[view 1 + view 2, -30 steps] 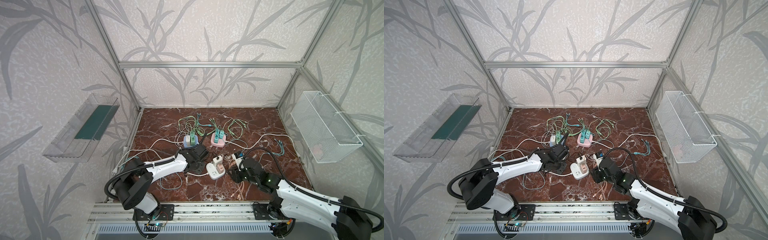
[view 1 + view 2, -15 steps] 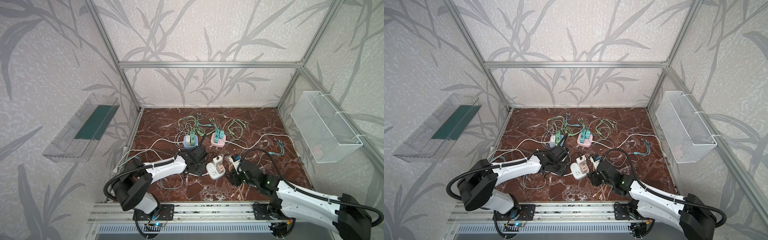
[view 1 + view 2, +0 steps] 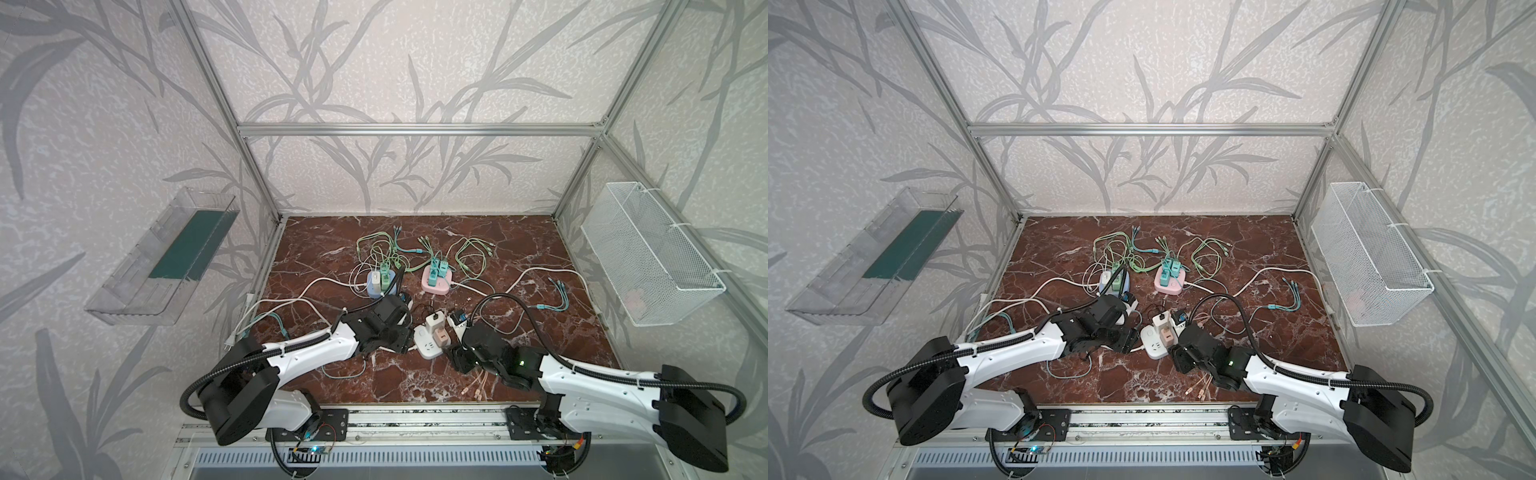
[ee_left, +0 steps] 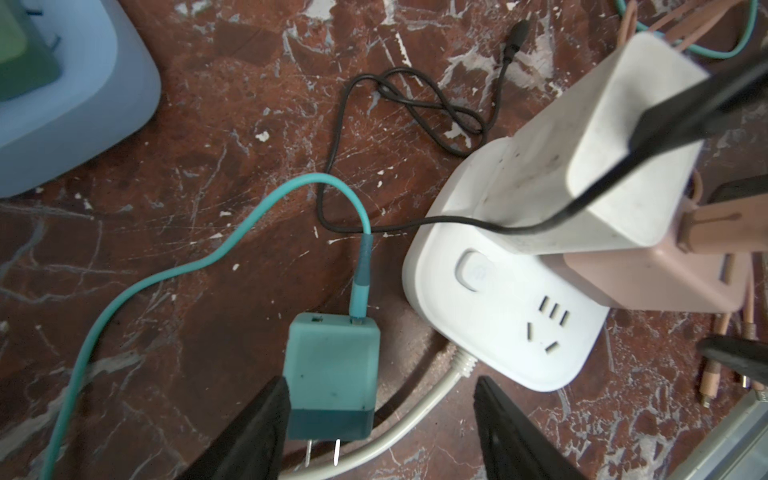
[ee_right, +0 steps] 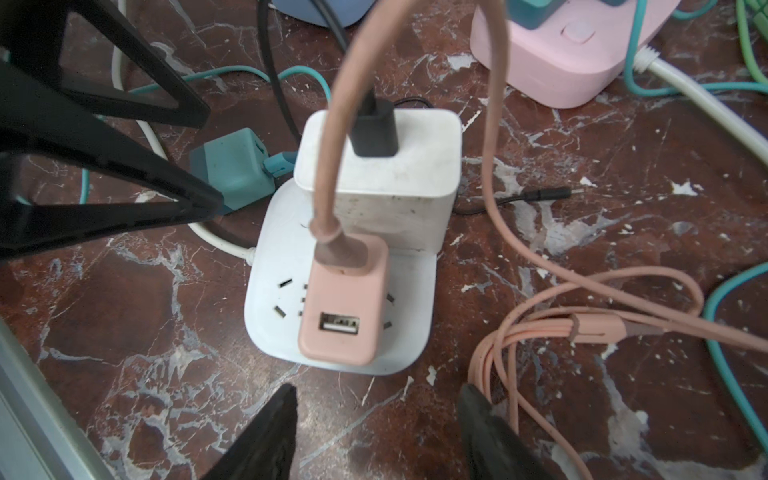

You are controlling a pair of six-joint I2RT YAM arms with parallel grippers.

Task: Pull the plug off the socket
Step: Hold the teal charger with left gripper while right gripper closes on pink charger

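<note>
Teal plug (image 4: 330, 374) out of the white socket (image 4: 498, 316) — both sets of jaws wide
It lies flat on the tabletop (image 3: 519, 249) just beside the socket, near the middle of the front edge, prongs bare, between the parted jaws of the left gripper (image 4: 382, 382). The right gripper (image 5: 378, 388) gapes empty before the socket, which carries a pink plug (image 5: 345, 307) and a white charger (image 5: 380, 166).

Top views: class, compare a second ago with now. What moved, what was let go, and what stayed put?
The right pincer moved slightly left toward the white power strip and stands open, empty. The left pincer opened, apparently letting go of the teal plug, which lies unplugged between its jaws. The white power strip, pink plug and white charger stayed put.
</note>
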